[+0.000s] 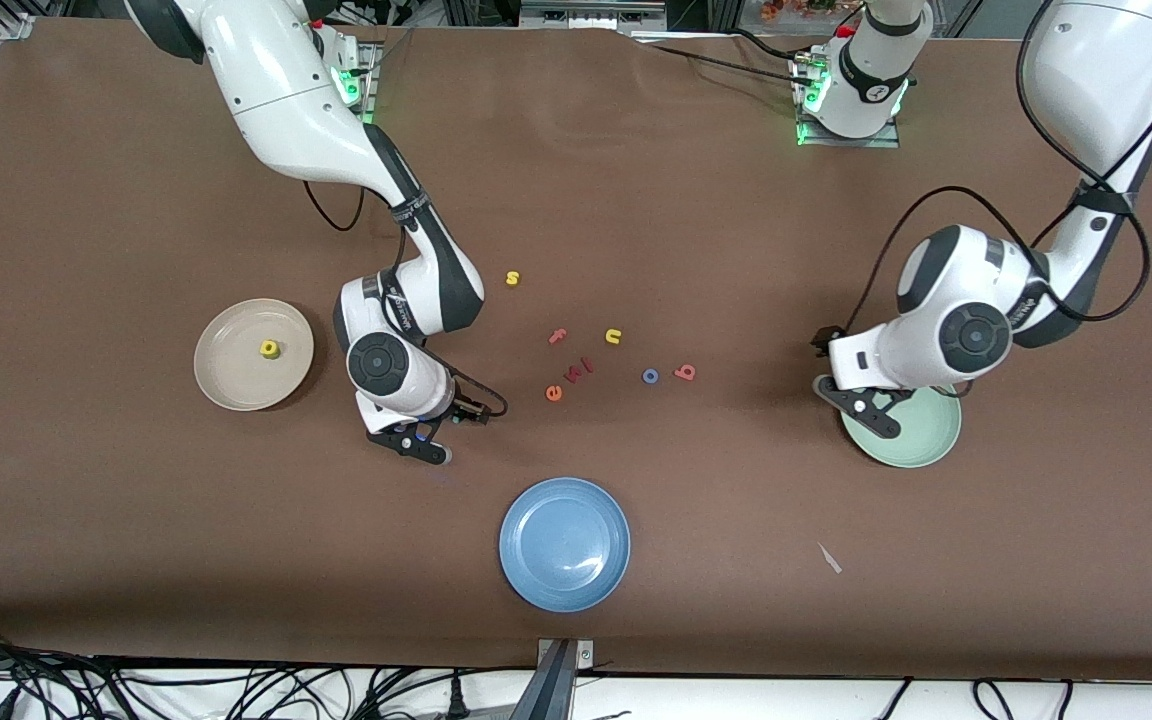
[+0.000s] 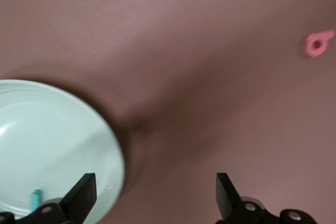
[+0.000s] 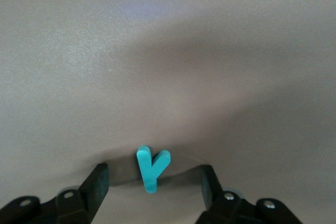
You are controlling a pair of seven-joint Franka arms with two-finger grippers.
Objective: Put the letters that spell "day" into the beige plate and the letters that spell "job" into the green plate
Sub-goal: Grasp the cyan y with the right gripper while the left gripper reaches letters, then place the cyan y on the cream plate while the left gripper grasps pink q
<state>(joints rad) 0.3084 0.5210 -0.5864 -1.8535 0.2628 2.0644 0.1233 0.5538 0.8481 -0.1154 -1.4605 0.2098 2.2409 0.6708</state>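
The right hand (image 3: 152, 182) is low over the brown desk (image 1: 636, 200) with its black fingers apart on both sides of the small teal foam "y" (image 3: 151, 167), not yet pressing it, so the step is this pick; next it must close, lift and go to the round beige plate (image 1: 226, 385), where the yellow "d" (image 1: 269, 349) lies. The left hand (image 2: 152, 198) is moving wide open and empty over the rim of the pale green plate (image 2: 79, 129). Only the left wrist view shows a teal letter (image 2: 35, 199) in that plate, and only the right wrist view shows the "y".
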